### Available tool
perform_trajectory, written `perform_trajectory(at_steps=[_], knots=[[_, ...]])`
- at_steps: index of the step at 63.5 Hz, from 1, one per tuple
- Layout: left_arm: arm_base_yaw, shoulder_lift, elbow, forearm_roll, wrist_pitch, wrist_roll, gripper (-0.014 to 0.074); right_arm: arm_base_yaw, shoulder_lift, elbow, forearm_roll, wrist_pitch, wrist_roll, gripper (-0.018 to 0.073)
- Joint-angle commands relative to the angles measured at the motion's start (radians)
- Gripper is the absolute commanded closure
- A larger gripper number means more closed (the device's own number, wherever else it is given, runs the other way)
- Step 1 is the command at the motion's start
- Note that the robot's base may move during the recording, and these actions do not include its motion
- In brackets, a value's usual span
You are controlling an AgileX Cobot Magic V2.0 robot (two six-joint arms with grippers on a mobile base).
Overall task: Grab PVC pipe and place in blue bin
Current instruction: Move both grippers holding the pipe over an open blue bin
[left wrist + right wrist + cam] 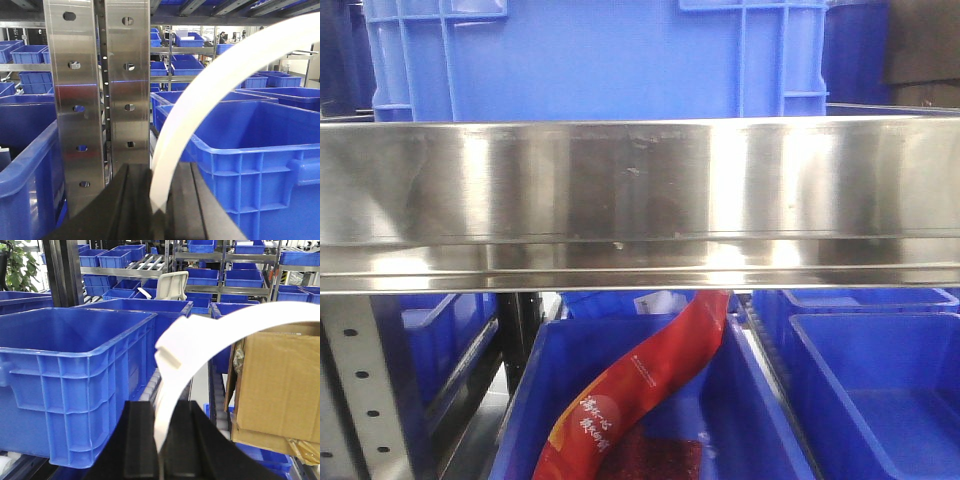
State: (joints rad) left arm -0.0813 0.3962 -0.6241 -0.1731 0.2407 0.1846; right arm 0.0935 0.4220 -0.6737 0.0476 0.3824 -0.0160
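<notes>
The PVC pipe [200, 100] is a slim white arc. In the left wrist view it rises from between the black fingers and curves up to the right, over the rim of a blue bin [250, 150]. My left gripper [160, 170] is shut on its blunt end. In the right wrist view a white pipe [200, 335] with a squared step also rises from my right gripper [165, 405], which is shut on it, beside a large blue bin [75, 350]. I cannot tell whether both hold one piece. Neither gripper nor pipe shows in the front view.
A steel shelf beam [640, 200] crosses the front view, with a blue bin [590, 60] above and a bin with a red packet [640, 380] below. A steel upright [100, 90] stands just ahead of the left gripper. A cardboard box [280, 385] is right of the right gripper.
</notes>
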Motion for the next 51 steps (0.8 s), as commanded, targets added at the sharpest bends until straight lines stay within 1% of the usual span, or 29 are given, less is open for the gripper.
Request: perform_trajectory(at_steps=[1, 10, 12, 16, 18, 21, 23, 26, 34, 39, 44, 48, 51], knots=[[-0.005, 0.004, -0.006, -0.007, -0.027, 0.0, 0.0707, 0.0, 0.002, 0.0, -0.007, -0.062, -0.006, 0.0721], [-0.005, 0.004, -0.006, -0.011, -0.026, 0.0, 0.0707, 0.0, 0.004, 0.0, -0.007, -0.074, -0.006, 0.0721], [-0.005, 0.004, -0.006, -0.026, -0.023, 0.0, 0.0707, 0.0, 0.006, 0.0, -0.007, -0.074, -0.006, 0.0721], [-0.005, 0.019, -0.013, -0.087, -0.017, -0.002, 0.0707, 0.004, 0.02, -0.006, -0.003, -0.047, -0.006, 0.0721], [-0.005, 0.034, -0.024, -0.11, 0.015, -0.002, 0.0707, 0.009, 0.035, -0.016, 0.014, -0.021, -0.006, 0.0721], [-0.007, 0.062, -0.055, -0.112, 0.075, 0.0, 0.0707, 0.023, 0.062, -0.039, 0.046, 0.024, -0.008, 0.0721], [-0.007, 0.083, -0.076, -0.112, 0.114, 0.003, 0.0707, 0.04, 0.082, -0.055, 0.072, 0.043, -0.024, 0.0721], [-0.007, 0.124, -0.108, -0.112, 0.159, 0.011, 0.0707, 0.068, 0.123, -0.081, 0.083, 0.057, -0.056, 0.0721], [-0.007, 0.227, -0.207, -0.112, 0.19, 0.021, 0.0707, 0.16, 0.236, -0.154, 0.083, 0.025, -0.13, 0.0721], [-0.007, 0.293, -0.287, -0.115, 0.199, 0.021, 0.0707, 0.216, 0.317, -0.197, 0.083, -0.003, -0.132, 0.0721], [-0.007, 0.355, -0.365, -0.145, 0.224, 0.021, 0.0707, 0.259, 0.407, -0.25, 0.083, -0.008, -0.132, 0.0721], [-0.007, 0.417, -0.438, -0.181, 0.271, 0.026, 0.0707, 0.299, 0.5, -0.305, 0.083, -0.008, -0.132, 0.0721], [-0.016, 0.454, -0.488, -0.184, 0.298, 0.028, 0.0707, 0.318, 0.547, -0.345, 0.083, -0.009, -0.132, 0.0721]])
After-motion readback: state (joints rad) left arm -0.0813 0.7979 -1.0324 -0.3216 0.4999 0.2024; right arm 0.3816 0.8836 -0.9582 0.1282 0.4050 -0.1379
